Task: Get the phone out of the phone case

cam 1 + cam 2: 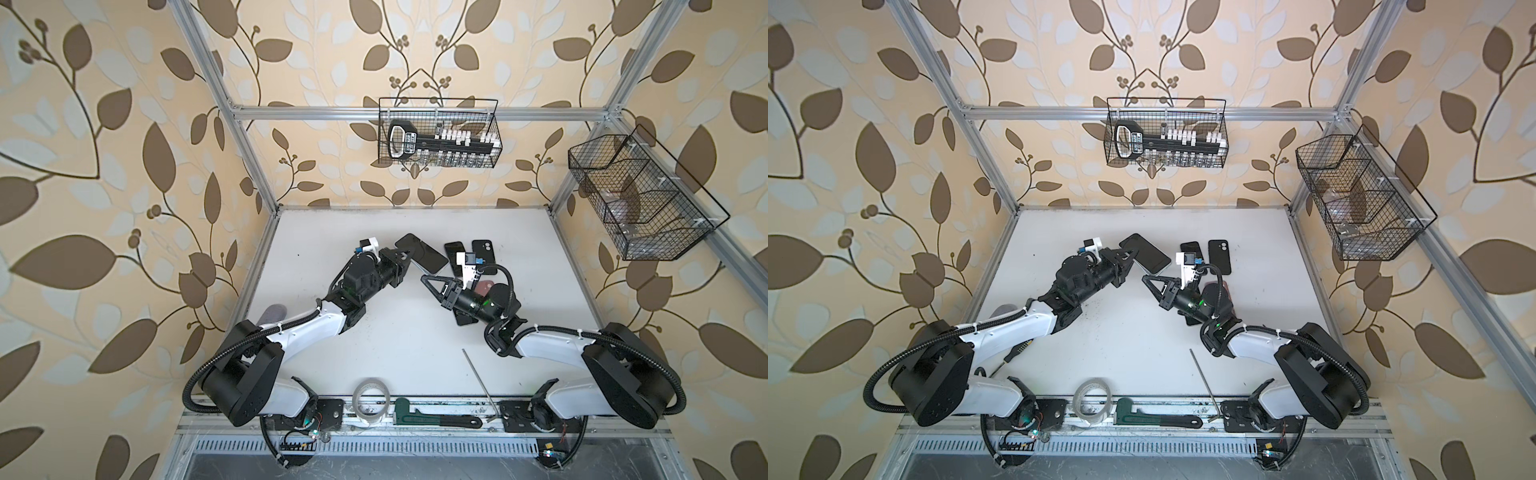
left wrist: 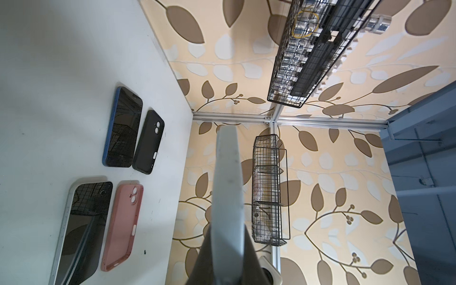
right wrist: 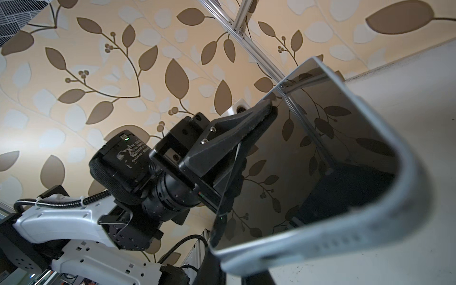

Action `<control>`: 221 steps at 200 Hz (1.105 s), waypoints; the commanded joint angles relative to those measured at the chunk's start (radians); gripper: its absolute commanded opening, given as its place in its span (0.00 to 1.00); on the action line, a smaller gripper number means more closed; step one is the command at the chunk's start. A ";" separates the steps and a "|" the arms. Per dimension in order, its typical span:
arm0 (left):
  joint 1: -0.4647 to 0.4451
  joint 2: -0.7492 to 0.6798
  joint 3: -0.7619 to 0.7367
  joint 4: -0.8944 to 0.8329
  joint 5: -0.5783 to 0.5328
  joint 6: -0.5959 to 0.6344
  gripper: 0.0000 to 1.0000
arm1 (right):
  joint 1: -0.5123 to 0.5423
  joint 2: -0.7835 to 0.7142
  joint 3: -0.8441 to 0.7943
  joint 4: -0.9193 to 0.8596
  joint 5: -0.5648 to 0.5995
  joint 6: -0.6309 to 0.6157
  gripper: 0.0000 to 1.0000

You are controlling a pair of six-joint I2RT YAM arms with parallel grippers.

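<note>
In left end effector (image 2: pixel 228 244), pale grey phone (image 2: pixel 227 172) edge-on; on table (image 2: pixel 49 61), blue phone (image 2: pixel 123 128), black case (image 2: pixel 149 143), white phone (image 2: pixel 84 229), pink case (image 2: pixel 122 227).

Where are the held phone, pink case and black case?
held phone (image 1: pixel 428 255): in a top view, screen middle.
pink case (image 2: pixel 122 229): left wrist view, its back.
black case (image 2: pixel 148 143): left wrist view, its back.

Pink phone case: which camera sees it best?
The left wrist view: the whole pink case lies in plain sight. Both top views show only a sliver behind the right arm; the right wrist view shows none.
</note>
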 commanded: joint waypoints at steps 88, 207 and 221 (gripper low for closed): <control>0.001 -0.112 0.081 -0.003 -0.007 0.119 0.00 | -0.017 0.024 -0.017 -0.094 -0.026 -0.079 0.18; 0.194 -0.185 0.358 -0.558 0.363 0.751 0.00 | -0.193 -0.194 0.269 -0.974 -0.425 -0.591 0.70; 0.198 -0.175 0.416 -0.637 0.425 0.848 0.00 | -0.202 -0.195 0.326 -1.089 -0.456 -0.678 0.70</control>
